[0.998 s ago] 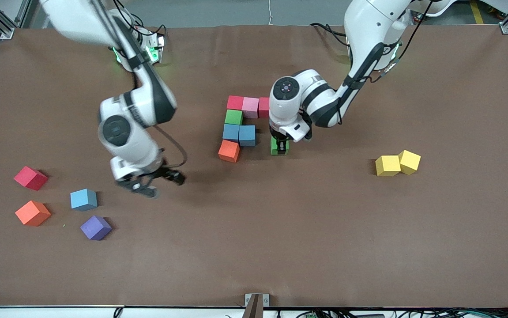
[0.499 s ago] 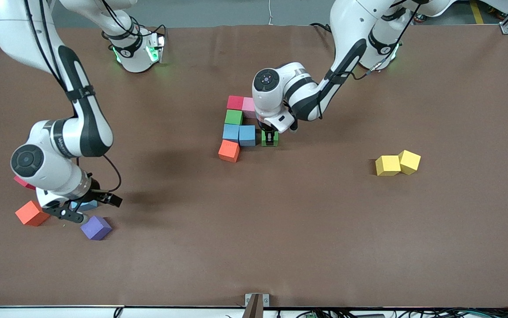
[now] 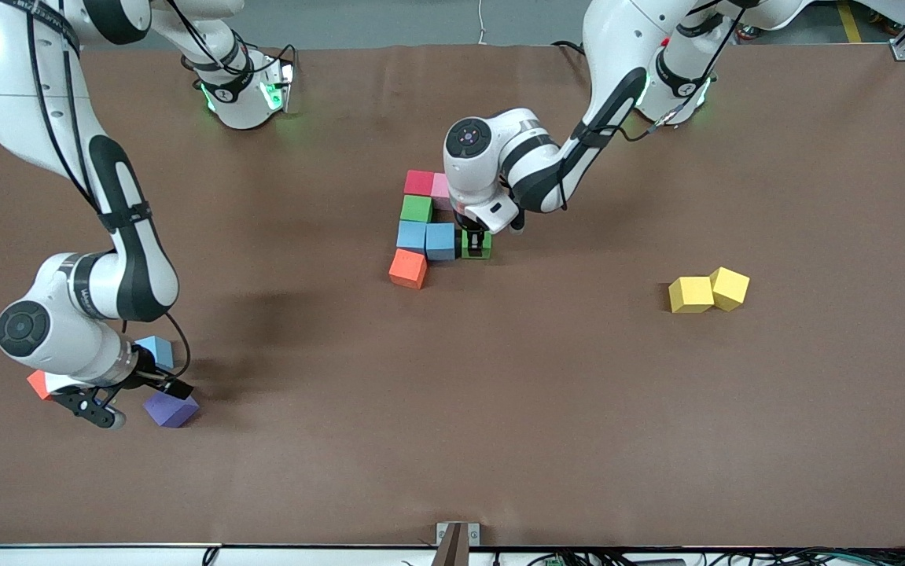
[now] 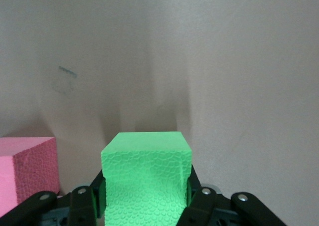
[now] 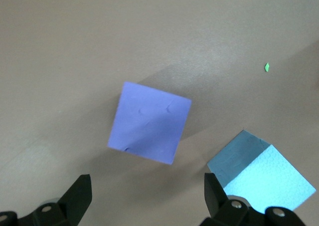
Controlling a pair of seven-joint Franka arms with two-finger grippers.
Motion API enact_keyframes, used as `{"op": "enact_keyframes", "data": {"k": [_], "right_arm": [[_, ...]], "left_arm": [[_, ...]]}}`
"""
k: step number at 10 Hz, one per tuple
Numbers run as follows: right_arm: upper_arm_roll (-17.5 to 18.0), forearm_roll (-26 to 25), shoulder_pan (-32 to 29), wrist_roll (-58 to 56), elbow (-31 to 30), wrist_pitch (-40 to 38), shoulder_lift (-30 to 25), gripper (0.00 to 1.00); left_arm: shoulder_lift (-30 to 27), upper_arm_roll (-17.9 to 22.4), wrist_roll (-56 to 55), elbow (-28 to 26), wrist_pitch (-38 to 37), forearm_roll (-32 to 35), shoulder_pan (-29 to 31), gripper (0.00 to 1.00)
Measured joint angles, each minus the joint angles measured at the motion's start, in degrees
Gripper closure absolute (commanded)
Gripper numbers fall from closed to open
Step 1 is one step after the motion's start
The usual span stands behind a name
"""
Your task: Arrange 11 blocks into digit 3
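My left gripper (image 3: 476,243) is shut on a green block (image 3: 476,247), held low right beside the darker blue block (image 3: 440,240) of the group. That group has red (image 3: 419,182), pink (image 3: 441,187), green (image 3: 416,208), blue (image 3: 411,234) and orange (image 3: 408,268) blocks. In the left wrist view the green block (image 4: 146,173) fills the jaws, with a pink block (image 4: 27,168) beside it. My right gripper (image 3: 137,401) hangs open just over the table beside a purple block (image 3: 171,409). The right wrist view shows the purple block (image 5: 149,122) ahead of the open fingers (image 5: 82,188) and a light blue block (image 5: 261,175).
Two yellow blocks (image 3: 690,295) (image 3: 730,288) touch each other toward the left arm's end. A light blue block (image 3: 156,349) and an orange block (image 3: 38,384), half hidden by the right arm, lie near the purple one. Bare brown table (image 3: 452,409) lies nearer the front camera.
The left gripper carried the green block up against the blue block. The right arm swung out to its end of the table and came down by the purple block, still open.
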Motion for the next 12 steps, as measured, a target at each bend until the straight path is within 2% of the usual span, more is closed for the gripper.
{"op": "enact_keyframes", "data": {"k": [7,8,9,10,11,12], "right_arm": [[0.17,0.6,-0.47,5.13,6.55,0.13,6.29,0.01],[0.16,0.61,-0.62,5.28,7.5,0.67,7.26,0.02],[0.16,0.62,-0.81,5.33,7.99,1.12,7.84,0.09],[0.16,0.62,-0.95,5.35,8.15,1.66,8.27,0.38],[0.16,0.62,-0.98,5.42,8.34,1.95,8.6,0.77],[0.22,0.63,-0.98,5.49,8.49,2.15,8.8,0.93]], "left_arm": [[2.31,0.02,0.0,2.29,0.24,1.94,-0.79,0.81],[2.36,0.02,0.0,2.29,0.3,2.05,-0.87,0.81],[2.42,0.02,0.0,2.29,0.35,2.06,-0.92,0.81],[2.48,0.02,0.0,2.29,0.45,2.06,-1.01,0.81],[2.53,0.01,0.0,2.29,0.55,2.06,-1.22,0.81],[2.58,0.01,0.0,2.29,0.59,2.06,-1.4,0.72]]}}
